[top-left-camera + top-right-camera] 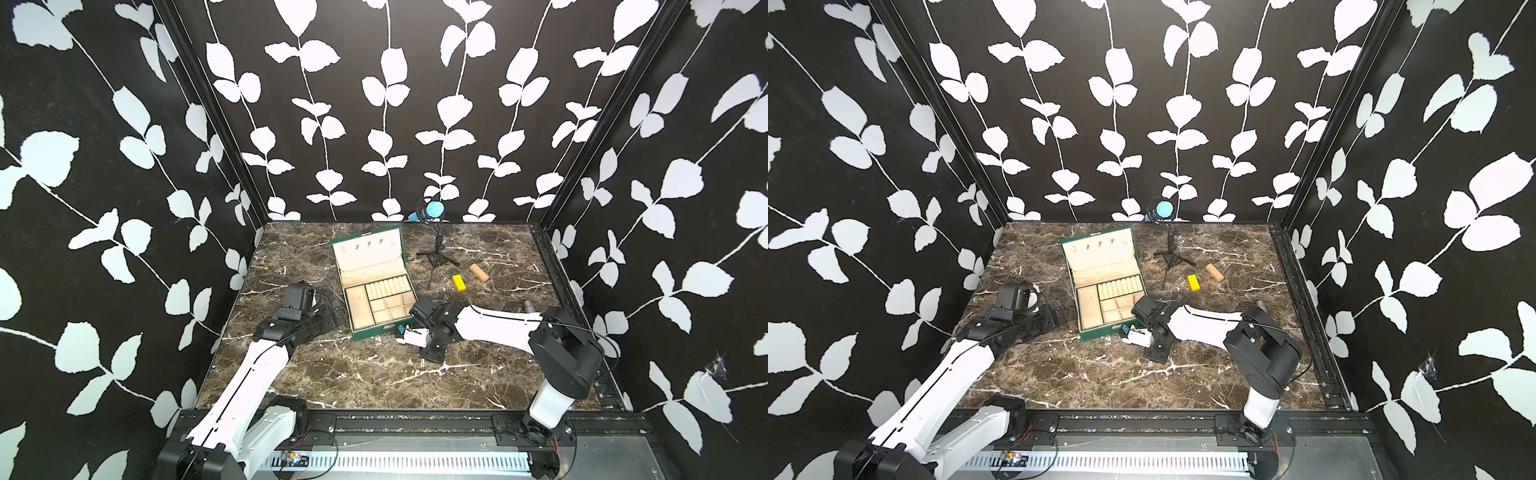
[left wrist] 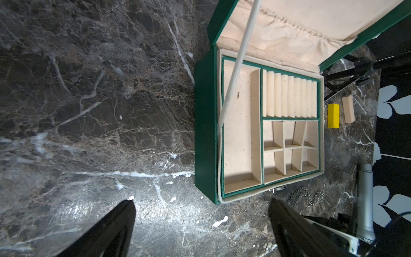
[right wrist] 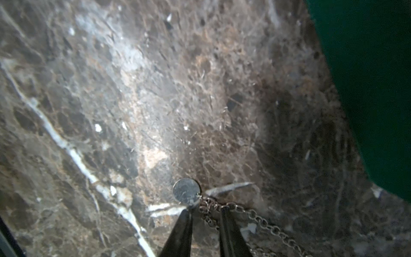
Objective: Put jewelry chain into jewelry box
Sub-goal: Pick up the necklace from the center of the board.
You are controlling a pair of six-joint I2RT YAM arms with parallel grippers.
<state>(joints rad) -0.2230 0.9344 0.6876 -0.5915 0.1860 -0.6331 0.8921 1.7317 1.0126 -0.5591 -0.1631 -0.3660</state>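
The jewelry box (image 1: 374, 332) (image 1: 1100, 332) lies open in the middle of the marble table, its lid leaning back and its cream compartments bare (image 2: 204, 133). The jewelry chain (image 3: 262, 220) lies on the table just in front of the box's front wall (image 3: 378, 66), with a small round disc (image 3: 186, 192) at its end. It also shows in the left wrist view (image 2: 304, 195). My right gripper (image 3: 205, 210) (image 1: 399, 334) points down at it, its fingertips narrowly apart with chain links in the gap. My left gripper (image 2: 201, 201) (image 1: 332, 313) is wide open and holds nothing, left of the box.
A yellow block (image 1: 459, 283) and a wooden block (image 1: 479, 273) lie to the right of the box. A microphone on a small tripod (image 1: 432, 210) stands behind them. A silver cylinder (image 1: 528, 306) lies near the right arm.
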